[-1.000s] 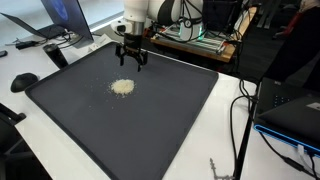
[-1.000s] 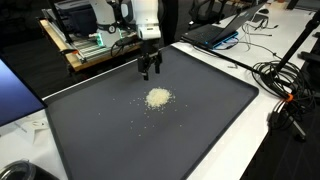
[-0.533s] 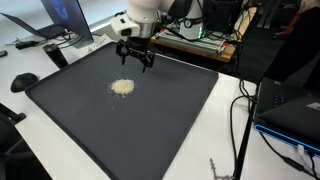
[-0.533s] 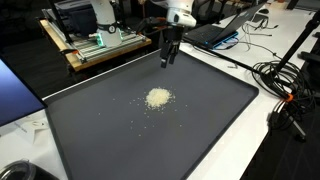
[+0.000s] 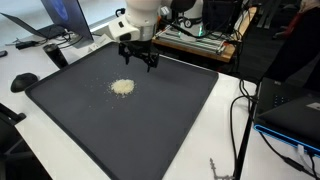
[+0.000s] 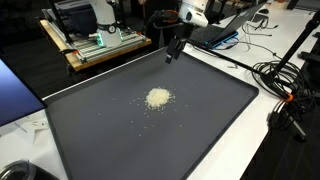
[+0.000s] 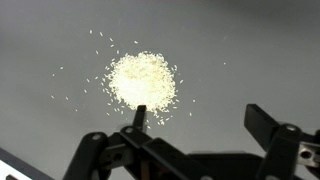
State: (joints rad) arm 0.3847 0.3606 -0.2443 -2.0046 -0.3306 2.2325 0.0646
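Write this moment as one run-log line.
gripper: open, empty | place: above dark mat, far edge | nearest: grain pile, not touching

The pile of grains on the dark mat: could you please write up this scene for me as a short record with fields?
gripper: the gripper is open and holds nothing
gripper place: raised over the far edge of the dark mat
pile of grains: the pile of grains is pale and heaped, with loose grains scattered around it
relation: gripper and pile are apart, not touching
wrist view: the pile sits off to one side, not centred between the jaws
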